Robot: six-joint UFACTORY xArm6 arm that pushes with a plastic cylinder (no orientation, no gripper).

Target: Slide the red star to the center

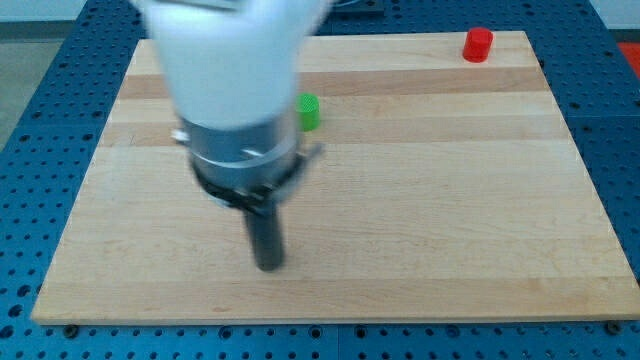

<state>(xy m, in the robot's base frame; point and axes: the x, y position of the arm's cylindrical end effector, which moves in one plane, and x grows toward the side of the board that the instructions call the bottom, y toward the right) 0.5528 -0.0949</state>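
Wooden board [420, 220], red block [478, 45] at its top-right corner, green block [310, 112] upper-middle, my tip [270, 266] lower-left, touching neither, a plain rod, nothing pinched.

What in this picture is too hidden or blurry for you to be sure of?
- Green block: in the camera view, the arm's body covers its left part, so its shape is unclear.
- Red block: small and soft at the board's top right corner; whether it is a star cannot be made out.
- My tip: motion-blurred, so its exact end is fuzzy; it is well clear of both blocks.
- Anything behind the arm's body is hidden.
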